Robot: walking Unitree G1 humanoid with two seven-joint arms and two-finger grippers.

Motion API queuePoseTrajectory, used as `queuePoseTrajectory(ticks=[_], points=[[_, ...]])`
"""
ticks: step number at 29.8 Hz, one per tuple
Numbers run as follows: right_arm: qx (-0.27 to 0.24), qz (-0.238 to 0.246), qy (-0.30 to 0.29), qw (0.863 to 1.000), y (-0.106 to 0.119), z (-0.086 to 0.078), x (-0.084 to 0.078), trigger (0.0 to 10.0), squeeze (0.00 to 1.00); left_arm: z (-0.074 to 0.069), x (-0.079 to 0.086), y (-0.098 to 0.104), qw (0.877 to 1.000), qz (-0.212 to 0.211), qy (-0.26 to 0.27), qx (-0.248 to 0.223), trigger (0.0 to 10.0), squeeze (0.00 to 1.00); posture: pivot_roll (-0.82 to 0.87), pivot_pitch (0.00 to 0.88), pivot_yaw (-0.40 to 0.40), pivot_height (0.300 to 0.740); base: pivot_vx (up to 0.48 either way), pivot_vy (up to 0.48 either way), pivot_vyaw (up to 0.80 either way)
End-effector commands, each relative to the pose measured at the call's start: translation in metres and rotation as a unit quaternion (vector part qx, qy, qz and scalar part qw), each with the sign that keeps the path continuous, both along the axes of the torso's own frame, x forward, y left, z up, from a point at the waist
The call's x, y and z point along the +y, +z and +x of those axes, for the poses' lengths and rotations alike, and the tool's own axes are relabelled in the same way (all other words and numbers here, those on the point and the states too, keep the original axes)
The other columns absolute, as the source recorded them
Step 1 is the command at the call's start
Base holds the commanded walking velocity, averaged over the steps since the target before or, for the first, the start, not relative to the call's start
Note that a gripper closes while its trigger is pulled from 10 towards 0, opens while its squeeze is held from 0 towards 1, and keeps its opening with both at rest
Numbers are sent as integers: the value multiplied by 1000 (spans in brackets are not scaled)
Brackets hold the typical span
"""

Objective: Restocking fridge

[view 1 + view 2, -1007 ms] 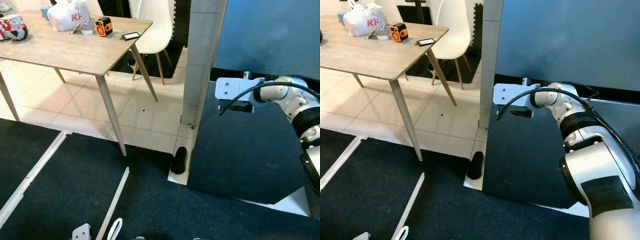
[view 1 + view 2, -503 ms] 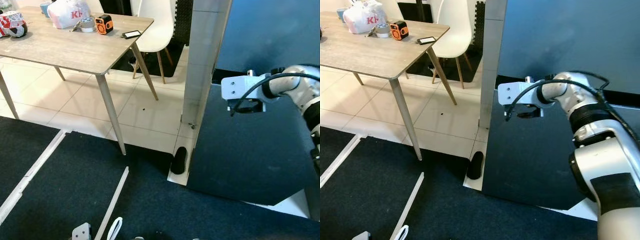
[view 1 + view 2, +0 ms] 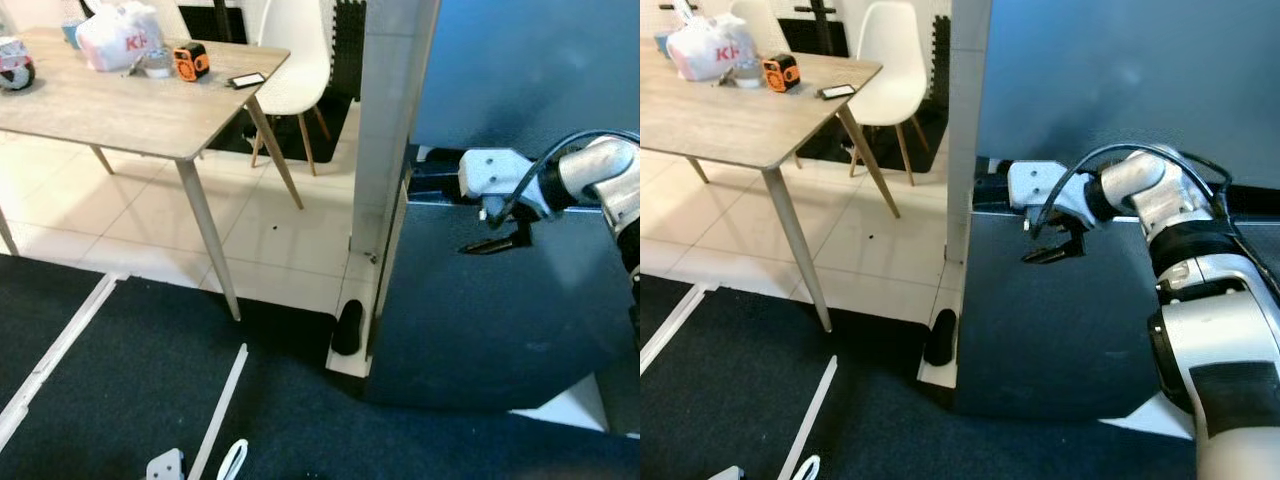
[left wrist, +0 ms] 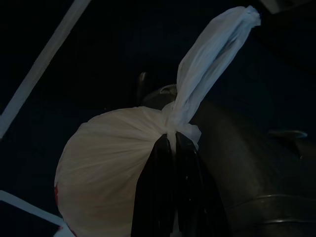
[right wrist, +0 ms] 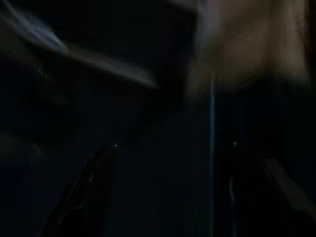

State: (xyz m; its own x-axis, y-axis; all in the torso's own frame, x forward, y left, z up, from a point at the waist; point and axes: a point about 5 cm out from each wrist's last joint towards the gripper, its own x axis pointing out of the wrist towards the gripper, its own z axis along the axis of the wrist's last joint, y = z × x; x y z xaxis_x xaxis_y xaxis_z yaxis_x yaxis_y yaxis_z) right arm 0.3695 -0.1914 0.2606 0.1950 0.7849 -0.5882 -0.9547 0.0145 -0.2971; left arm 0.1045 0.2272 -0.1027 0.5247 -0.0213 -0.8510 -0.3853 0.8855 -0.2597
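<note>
A wooden table [image 3: 130, 105] with thin metal legs stands on the light tiled floor [image 3: 290, 240], well apart from the fingers, far to their left. On the table lie a white plastic bag with red letters [image 3: 115, 40], a roll of tape [image 3: 157, 64], an orange and black tape measure [image 3: 190, 62] and a phone [image 3: 245, 80]. Behind the table stands a white chair [image 3: 295, 55]. A dark carpet [image 3: 130, 390] covers the near floor, with white strips [image 3: 222, 410] on it. A black object [image 3: 347, 328] stands on the floor below the fingers, beside a white pillar [image 3: 385, 130].
</note>
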Motion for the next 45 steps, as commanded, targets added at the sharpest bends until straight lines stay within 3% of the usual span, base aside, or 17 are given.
queuePoseTrajectory(ticks=[1, 10, 13, 17, 24, 25, 26, 30, 31, 32, 35, 37, 38, 40, 42, 43, 45], points=[[13, 27, 39, 999, 0, -2, 14, 10000, 0, -5, -2, -2, 1000, -3, -5, 14, 10000, 0, -26, 68, -3, 740, 0, 0, 0], [27, 173, 76, 982, 10, -19, 15, 10000, 0, -1, -1, -1, 1000, -3, -6, 10, 10000, 0, -23, 61, 0, 740, 0, 0, 0], [35, 182, 80, 979, 6, -22, 15, 10000, 0, -2, -1, -1, 1000, -3, -6, 10, 10000, 0, -23, 61, 0, 740, 0, 0, 0], [105, 199, 99, 969, -26, -44, 16, 10000, 0, -3, -1, -1, 1000, -3, -7, 11, 10000, 0, -29, 60, 5, 740, 0, 0, 0], [149, 189, 97, 966, -50, -54, 18, 10000, 0, -3, 0, -1, 1000, -2, -9, 13, 10000, 0, -30, 57, 5, 740, 0, 0, 0], [162, 182, 91, 966, -60, -56, 18, 10000, 0, -3, 0, -1, 1000, -2, -9, 12, 10000, 0, -28, 55, 4, 740, 0, 0, 0], [208, 163, 49, 963, -98, -62, 15, 10000, 0, 2, 3, 1, 1000, 2, -4, 6, 10000, 0, -24, 49, 5, 740, 0, 0, 0], [227, 154, 25, 961, -115, -65, 13, 10000, 0, 3, 5, 2, 1000, 3, -3, 3, 10000, 0, -24, 49, 5, 740, 0, 0, 0], [250, 145, -23, 957, -140, -68, 7, 7412, 0, 4, 6, 2, 1000, 6, -2, 2, 10000, 0, -25, 46, 6, 740, 0, 0, 0], [261, 139, -66, 953, -158, -71, 3, 0, 0, 5, 7, 3, 1000, 8, -2, 2, 10000, 0, -25, 46, 8, 740, 0, 0, 0], [269, 115, -173, 941, -196, -77, -7, 0, 0, 7, 10, 4, 1000, 13, 1, 0, 10000, 0, -25, 42, 9, 740, 0, 0, 0], [272, 96, -281, 915, -229, -88, -14, 0, 0, 9, 15, 5, 1000, 20, 12, -4, 10000, 0, -21, 42, 9, 740, 0, 0, 0], [272, 96, -281, 915, -229, -88, -14, 0, 0, 9, 15, 5, 1000, 20, 12, -4, 10000, 0, -21, 42, 9, 740, 0, 0, 0], [285, 83, -368, 881, -256, -104, -20, 0, 0, 10, 19, 7, 999, 25, 21, -7, 10000, 0, -8, 39, 10, 740, 0, 0, 0], [289, 77, -391, 871, -265, -110, -22, 0, 0, 11, 21, 7, 999, 27, 23, -8, 10000, 0, -8, 39, 10, 740, 0, 0, 0], [299, 65, -434, 847, -281, -125, -25, 0, 0, 10, 24, 8, 999, 31, 28, -8, 10000, 0, -3, 36, 13, 740, 0, 0, 0], [301, 61, -445, 841, -285, -129, -26, 0, 0, 9, 25, 8, 999, 33, 30, -8, 10000, 0, -3, 36, 13, 740, 0, 0, 0]])
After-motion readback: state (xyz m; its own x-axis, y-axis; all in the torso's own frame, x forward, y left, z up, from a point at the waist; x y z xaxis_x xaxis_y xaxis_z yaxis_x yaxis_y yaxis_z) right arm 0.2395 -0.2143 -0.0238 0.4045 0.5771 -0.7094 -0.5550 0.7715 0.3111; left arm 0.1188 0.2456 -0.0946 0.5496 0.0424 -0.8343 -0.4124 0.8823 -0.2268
